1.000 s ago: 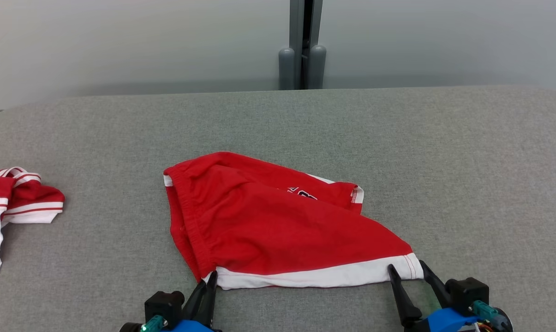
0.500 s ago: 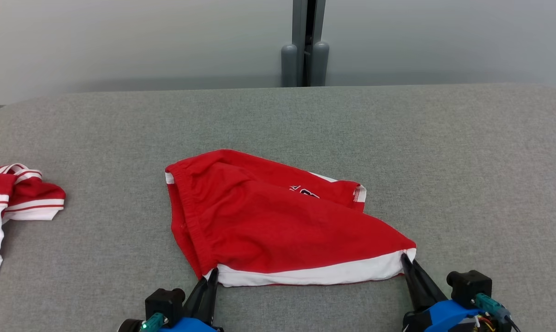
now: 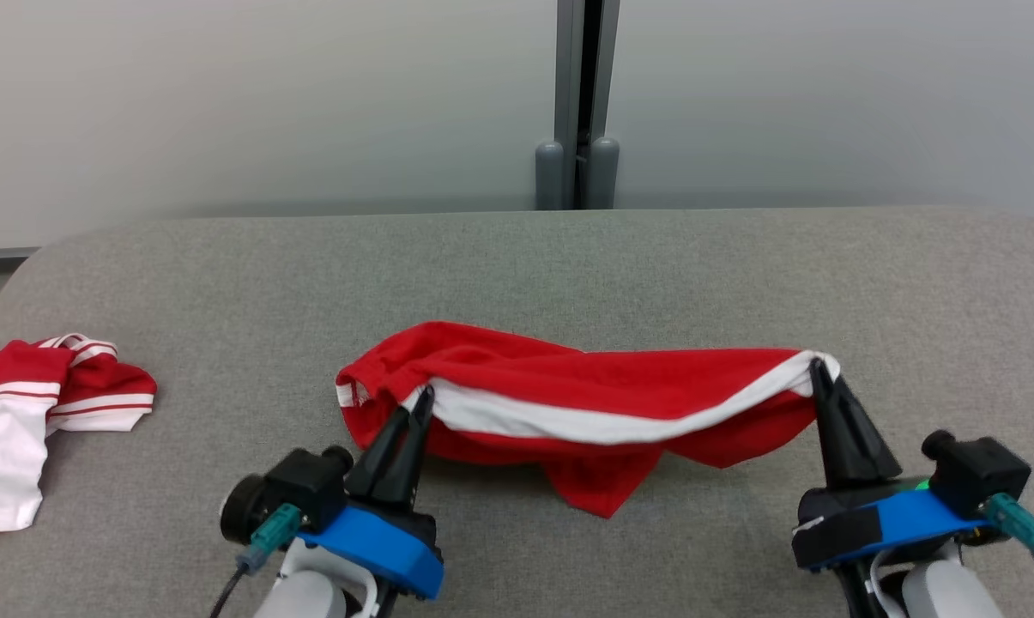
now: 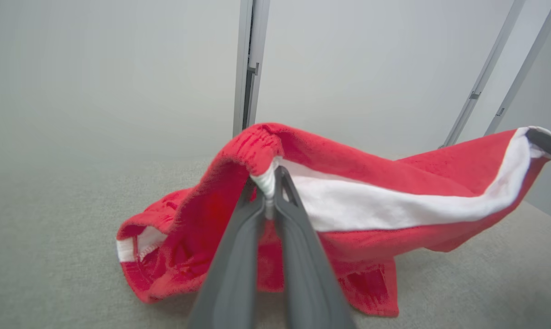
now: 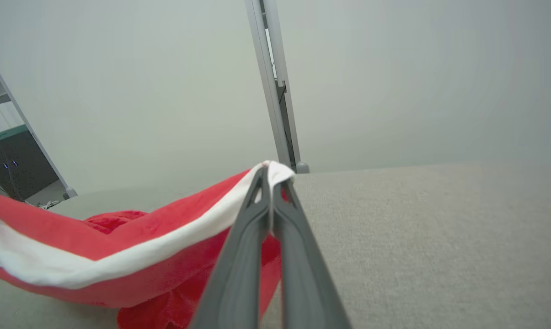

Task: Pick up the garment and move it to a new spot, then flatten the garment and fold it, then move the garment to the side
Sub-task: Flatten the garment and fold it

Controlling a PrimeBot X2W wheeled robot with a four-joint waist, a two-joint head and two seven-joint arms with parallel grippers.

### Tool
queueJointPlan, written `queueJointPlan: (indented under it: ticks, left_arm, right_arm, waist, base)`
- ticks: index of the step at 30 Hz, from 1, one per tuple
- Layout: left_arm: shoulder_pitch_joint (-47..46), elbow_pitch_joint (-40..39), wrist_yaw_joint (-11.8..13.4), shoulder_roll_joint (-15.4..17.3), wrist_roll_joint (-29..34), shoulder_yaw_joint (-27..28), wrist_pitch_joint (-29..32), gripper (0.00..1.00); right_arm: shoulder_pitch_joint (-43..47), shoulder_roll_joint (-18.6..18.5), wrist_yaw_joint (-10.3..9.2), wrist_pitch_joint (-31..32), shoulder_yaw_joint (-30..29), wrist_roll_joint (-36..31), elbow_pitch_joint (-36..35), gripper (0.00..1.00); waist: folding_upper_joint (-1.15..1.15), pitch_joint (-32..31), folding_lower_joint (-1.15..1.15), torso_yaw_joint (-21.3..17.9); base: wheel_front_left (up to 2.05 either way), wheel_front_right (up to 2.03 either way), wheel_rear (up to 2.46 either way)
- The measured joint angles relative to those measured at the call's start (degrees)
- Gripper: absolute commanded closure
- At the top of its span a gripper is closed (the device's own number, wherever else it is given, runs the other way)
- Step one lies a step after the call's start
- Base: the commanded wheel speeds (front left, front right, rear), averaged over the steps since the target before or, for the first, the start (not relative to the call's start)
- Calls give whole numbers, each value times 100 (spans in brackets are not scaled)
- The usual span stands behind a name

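Lab-like room: grey padded table [image 3: 568, 266], pale partition panels [image 3: 268, 103].

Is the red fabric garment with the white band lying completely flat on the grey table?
No, the left claw and the right claw hold the red garment's white band raised above the grey table.

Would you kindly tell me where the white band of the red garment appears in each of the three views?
Head view: the white band sags across the lower centre, pinched between the left gripper and the right gripper.
Left wrist view: the band runs from the centre to the right edge.
Right wrist view: the band rises from the left edge to the centre.
Shared landmark: the grey post, upper centre in all three.
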Motion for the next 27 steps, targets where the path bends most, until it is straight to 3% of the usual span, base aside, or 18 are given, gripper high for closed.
queueJointPlan:
  ticks: [6,10,11,14,20,27]
  left_arm:
    - [-650,-603,0,541,-439,-378,0,100]
    - [-1386,-1243,0,940,-1348,-755,191,100]
    - [-1798,-1508,-1,1218,-1615,-870,413,100]
    - [-2139,-1648,-1,1393,-1911,-890,634,100]
    - [-2934,-1229,-1,1537,-2309,-844,969,100]
    - [-4291,-90,5,1156,-2090,-615,383,100]
  right_arm:
    - [-419,-258,0,-1,-27,232,-689,100]
    - [-941,-460,0,-2,-11,762,-1279,100]
    - [-1248,-699,0,-2,76,889,-1426,100]
    - [-1581,-867,0,-3,155,1023,-1433,100]
    - [-2713,-1118,0,-9,530,1006,-845,100]
    - [-4329,-1066,1,-9,342,388,42,100]
  waist:
    - [0,-181,0,-20]
    - [0,-248,0,-14]
    - [0,-245,0,-8]
    - [0,-217,0,-11]
    - [0,143,0,-125]
    - [0,718,2,-219]
  base:
    - [0,0,0]
    - [0,0,0]
    - [0,0,0]
    - [0,0,0]
    - [0,0,0]
    - [0,0,0]
